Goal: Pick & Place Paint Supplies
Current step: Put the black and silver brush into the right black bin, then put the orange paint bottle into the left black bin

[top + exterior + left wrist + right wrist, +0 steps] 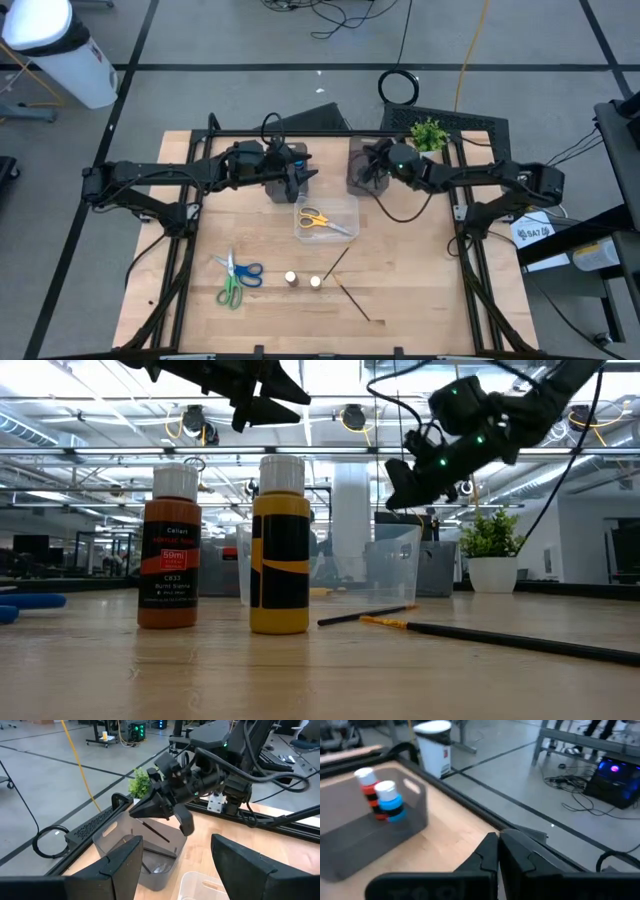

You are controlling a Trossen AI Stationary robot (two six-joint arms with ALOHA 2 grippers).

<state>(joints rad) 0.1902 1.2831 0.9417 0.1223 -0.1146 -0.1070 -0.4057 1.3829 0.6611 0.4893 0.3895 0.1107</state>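
Over far right grey tray (358,178), my right gripper (377,170) is shut, empty. Left gripper (293,182) partly open, empty. Next: brush (334,265) mid-table; I'd descend square, pinch mid-shaft.

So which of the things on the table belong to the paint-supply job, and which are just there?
Job:
- two small paint bottles
- thin dark brushes
- yellow-handled scissors
- green and blue scissors
- red and blue bottles in a tray
- clear plastic box
- dark grey trays

Just there:
- potted green plant
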